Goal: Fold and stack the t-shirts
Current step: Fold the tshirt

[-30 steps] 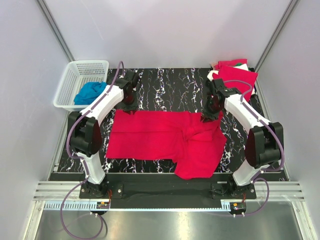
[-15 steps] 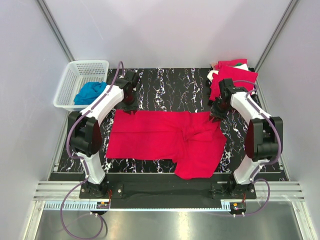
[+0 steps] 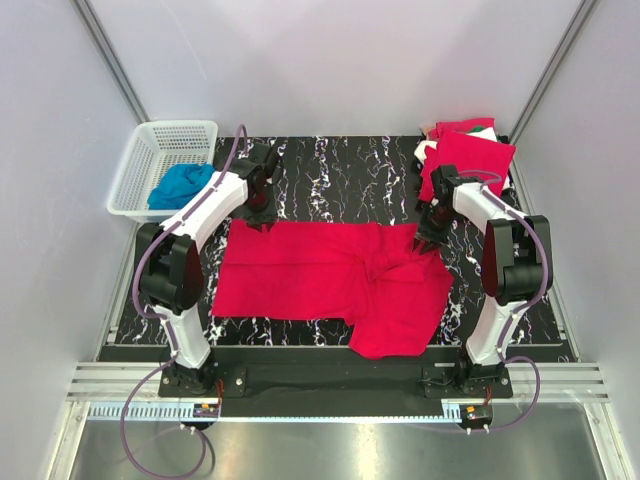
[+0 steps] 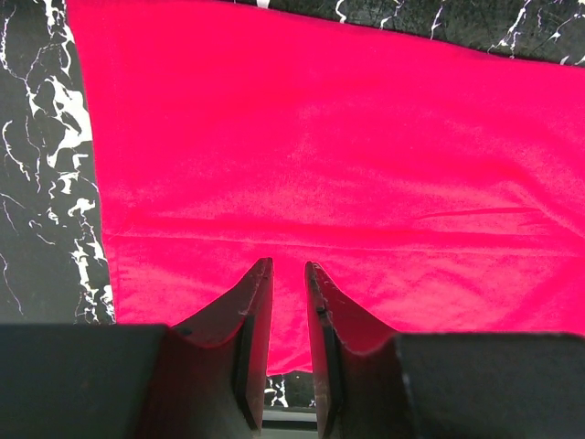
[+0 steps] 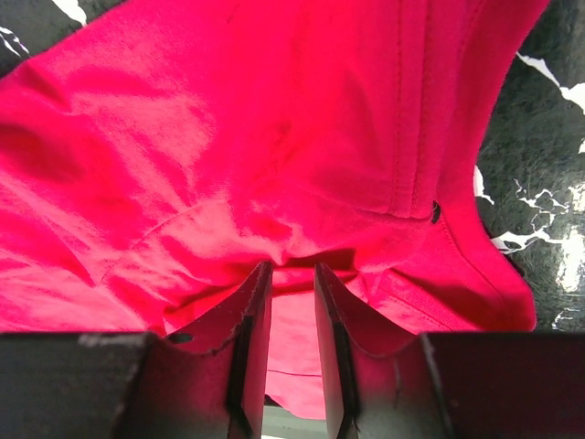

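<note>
A bright red t-shirt (image 3: 320,270) lies spread across the black marbled table (image 3: 340,170), partly folded, with a bunched fold at its right side (image 5: 274,137). My left gripper (image 3: 258,208) hovers over the shirt's far left corner (image 4: 183,183). Its jaws (image 4: 288,265) stand a little apart with nothing between them. My right gripper (image 3: 430,225) is at the far right corner, its tips (image 5: 292,267) against the bunched fabric. These jaws are apart too, and red cloth shows through the gap. Folded red t-shirts (image 3: 470,155) are stacked at the back right, with white and green (image 3: 487,130) showing.
A white plastic basket (image 3: 150,140) stands off the table's back left corner with a blue cloth (image 3: 180,185) in it. Grey walls close in on the left and right sides. The shirt's lower right part hangs near the front edge of the table (image 3: 330,345).
My right gripper has shifted slightly right at the shirt's corner and its jaws have widened. The bunched fabric has stayed as it was. The left arm has stayed put.
</note>
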`<state>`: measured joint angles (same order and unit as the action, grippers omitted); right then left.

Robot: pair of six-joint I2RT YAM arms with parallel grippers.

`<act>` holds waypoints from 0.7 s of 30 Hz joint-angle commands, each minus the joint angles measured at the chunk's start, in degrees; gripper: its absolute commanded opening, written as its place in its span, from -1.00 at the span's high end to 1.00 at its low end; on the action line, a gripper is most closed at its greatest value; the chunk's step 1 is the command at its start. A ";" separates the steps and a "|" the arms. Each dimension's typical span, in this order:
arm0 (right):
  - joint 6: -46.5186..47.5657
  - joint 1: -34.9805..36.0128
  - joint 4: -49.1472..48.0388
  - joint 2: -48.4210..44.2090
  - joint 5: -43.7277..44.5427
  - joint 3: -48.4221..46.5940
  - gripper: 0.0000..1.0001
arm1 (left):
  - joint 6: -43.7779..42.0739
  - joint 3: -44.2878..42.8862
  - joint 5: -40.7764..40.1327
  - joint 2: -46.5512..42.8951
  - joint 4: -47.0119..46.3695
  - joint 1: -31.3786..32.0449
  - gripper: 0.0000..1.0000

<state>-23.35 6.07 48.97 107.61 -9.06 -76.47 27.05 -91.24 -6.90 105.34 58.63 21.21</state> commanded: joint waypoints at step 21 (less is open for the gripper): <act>-0.29 0.26 4.20 -6.10 2.64 6.33 0.06 | -0.85 0.27 -1.45 -3.21 -0.01 0.32 0.49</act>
<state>-23.33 6.07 53.12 100.49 -6.68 -70.85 26.98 -90.85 -7.27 105.16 58.83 21.28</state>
